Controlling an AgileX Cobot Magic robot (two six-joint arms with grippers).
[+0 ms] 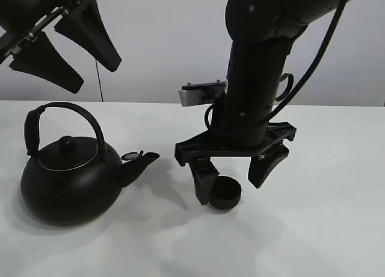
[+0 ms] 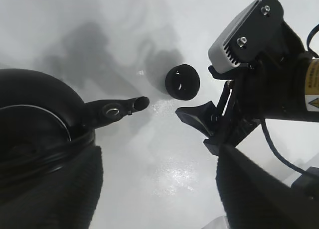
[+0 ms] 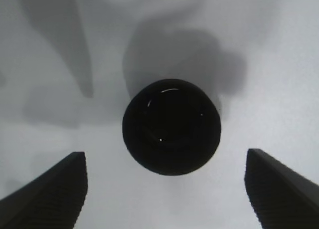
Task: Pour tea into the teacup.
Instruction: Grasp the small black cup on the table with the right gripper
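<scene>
The small matte black teacup (image 1: 225, 192) stands upright on the white table, right of the kettle's spout; it also shows in the left wrist view (image 2: 182, 81) and the right wrist view (image 3: 171, 125). The large black kettle (image 1: 67, 176) with its arched handle sits at the left, spout (image 1: 142, 162) pointing toward the cup. My right gripper (image 1: 236, 182) is open, low over the table, its fingers on either side of the cup without touching it. My left gripper (image 1: 65, 47) is open and empty, high above the kettle.
The white table (image 1: 325, 229) stretches bare to the right and front. The right arm's thick black body (image 1: 258, 78) rises above the cup. A grey wall stands behind.
</scene>
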